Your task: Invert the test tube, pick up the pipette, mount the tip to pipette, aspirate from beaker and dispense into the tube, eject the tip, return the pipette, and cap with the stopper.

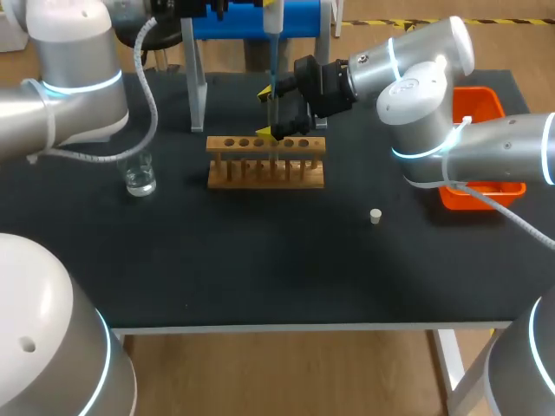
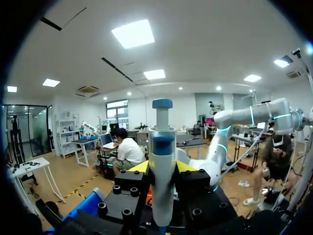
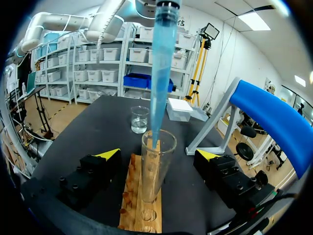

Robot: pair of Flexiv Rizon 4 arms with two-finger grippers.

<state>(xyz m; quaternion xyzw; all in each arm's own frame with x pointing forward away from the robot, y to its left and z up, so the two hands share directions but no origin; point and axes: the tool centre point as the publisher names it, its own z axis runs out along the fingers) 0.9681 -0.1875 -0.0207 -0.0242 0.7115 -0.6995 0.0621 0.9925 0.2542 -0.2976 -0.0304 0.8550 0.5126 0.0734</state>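
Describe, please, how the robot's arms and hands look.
The left arm and right arm are thick, rounded, silver-grey tubes with glowing light-blue rings at the joints. A grey cable runs loosely along each. The left hand and right hand are black and blocky, studded with bolt heads, each with two yellow-tipped fingers.

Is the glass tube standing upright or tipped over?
Upright: the test tube stands in the wooden rack, open end up, with the blue pipette tip at its mouth.
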